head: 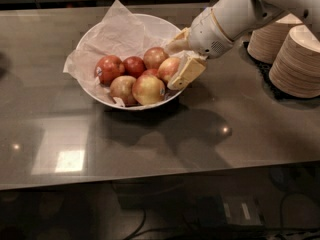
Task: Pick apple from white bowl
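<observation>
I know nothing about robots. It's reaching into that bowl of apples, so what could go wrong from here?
One: the gripper, at the white bowl's rim, holds its jaws spread about the apple, which lies packed against neighbouring apples; closing might pinch or shove one of them too.
Two: its lower finger is close to that rim, so it may catch there and drag or tip the bowl.
Three: the crumpled paper could snag.

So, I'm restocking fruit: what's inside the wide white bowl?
Crumpled white paper under several red-yellow apples; the open claw brackets the rightmost pinkish-red apple. Whatever lies beneath is hidden.
</observation>
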You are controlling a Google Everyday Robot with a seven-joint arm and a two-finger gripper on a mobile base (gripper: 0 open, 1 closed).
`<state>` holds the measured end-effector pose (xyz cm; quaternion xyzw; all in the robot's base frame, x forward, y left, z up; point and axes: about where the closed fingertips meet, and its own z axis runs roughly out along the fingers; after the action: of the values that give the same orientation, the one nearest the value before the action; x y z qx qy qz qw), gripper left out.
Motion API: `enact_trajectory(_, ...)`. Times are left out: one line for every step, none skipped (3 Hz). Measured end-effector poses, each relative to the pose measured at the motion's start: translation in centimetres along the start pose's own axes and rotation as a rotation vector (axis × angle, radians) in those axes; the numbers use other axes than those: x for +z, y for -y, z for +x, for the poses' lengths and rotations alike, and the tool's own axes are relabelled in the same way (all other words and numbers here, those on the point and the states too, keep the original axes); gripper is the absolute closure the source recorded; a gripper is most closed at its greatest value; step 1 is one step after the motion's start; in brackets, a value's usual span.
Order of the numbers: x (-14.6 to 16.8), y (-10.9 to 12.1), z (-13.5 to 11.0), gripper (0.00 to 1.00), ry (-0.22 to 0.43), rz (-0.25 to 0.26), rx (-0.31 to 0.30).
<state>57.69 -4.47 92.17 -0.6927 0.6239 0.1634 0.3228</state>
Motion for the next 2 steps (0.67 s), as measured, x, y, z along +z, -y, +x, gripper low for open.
enact_trajectory(0.88,-0.12,0.22,0.35,0.012,-0.032,0.020)
enact_trajectory(1.68,-0.34,0.65,0.54,0.016,-0.064,0.044)
